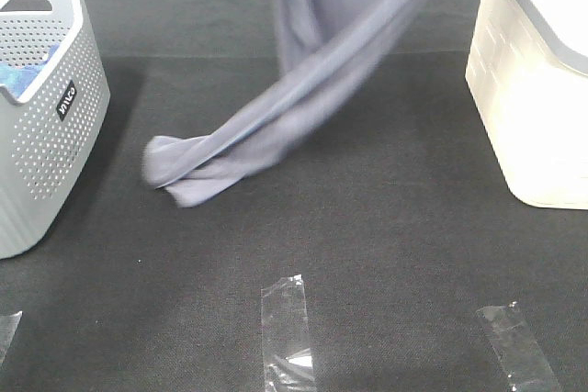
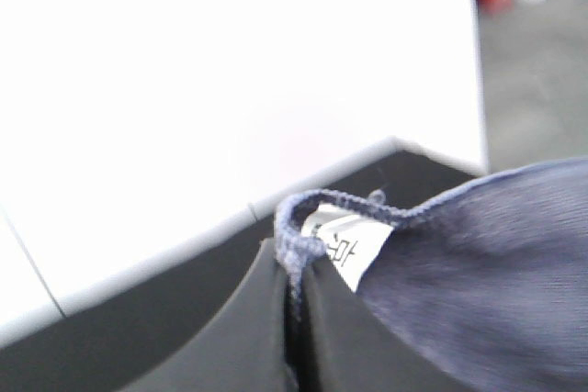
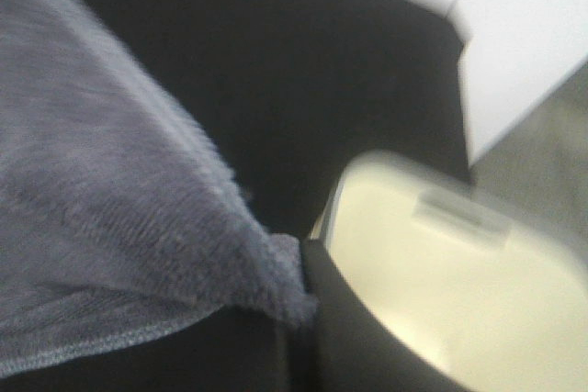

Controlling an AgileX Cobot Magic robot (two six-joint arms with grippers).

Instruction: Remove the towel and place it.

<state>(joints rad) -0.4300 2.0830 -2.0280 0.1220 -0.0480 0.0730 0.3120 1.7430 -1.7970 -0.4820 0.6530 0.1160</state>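
The slate grey-blue towel (image 1: 303,98) hangs from above the top edge of the high view and drapes down to the black table, its lower end bunched on the cloth at centre left. Both grippers are out of the high view. In the left wrist view my left gripper (image 2: 294,282) is shut on the towel's hemmed corner (image 2: 303,227), beside a white care label (image 2: 344,245). In the right wrist view my right gripper (image 3: 299,309) is shut on another edge of the towel (image 3: 119,227).
A grey perforated basket (image 1: 46,117) with bright blue cloth inside stands at the left. A white bin (image 1: 537,89) stands at the right, also in the right wrist view (image 3: 441,291). Clear tape strips (image 1: 287,332) lie near the table's front edge.
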